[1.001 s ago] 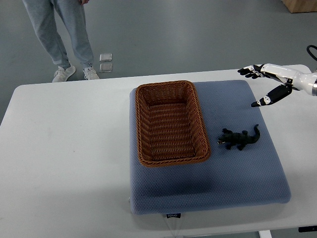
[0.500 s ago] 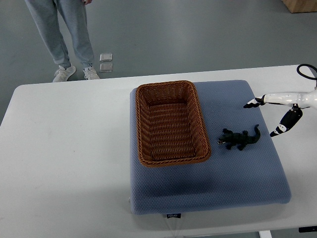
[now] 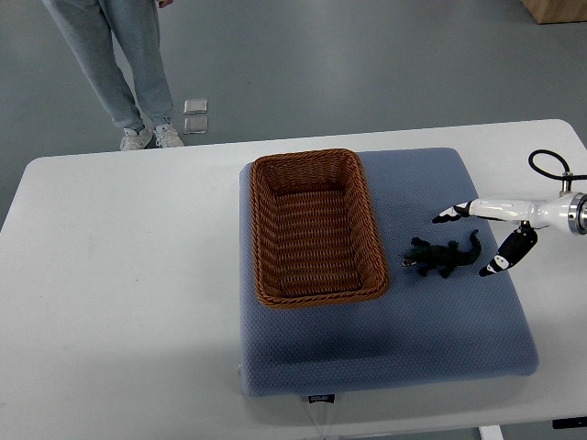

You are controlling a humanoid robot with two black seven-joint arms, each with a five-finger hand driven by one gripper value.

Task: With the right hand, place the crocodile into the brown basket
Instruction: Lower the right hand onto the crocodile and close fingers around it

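Right hand (image 3: 515,212): enters from the right edge of the table (image 3: 119,275) and is spread wide, holding nothing. One long dark-tipped finger (image 3: 448,214) reaches left over the blue pad (image 3: 385,339), its tip beyond the crocodile (image 3: 442,256) on the far side. The thumb (image 3: 500,261) angles down, its tip just beside the tail end. The two digits bracket the tail half of the toy. Contact is not evident; a gap shows on both sides.

Crocodile: dark green, lying flat on the pad, head toward the brown basket (image 3: 312,158), tail raised toward the hand. It sits right of the basket, near its near right corner but apart from it.

Brown basket: wicker, rectangular, standing on the left part of the pad.

Background: a person's legs (image 3: 115,55) in grey trousers on the floor beyond the table.
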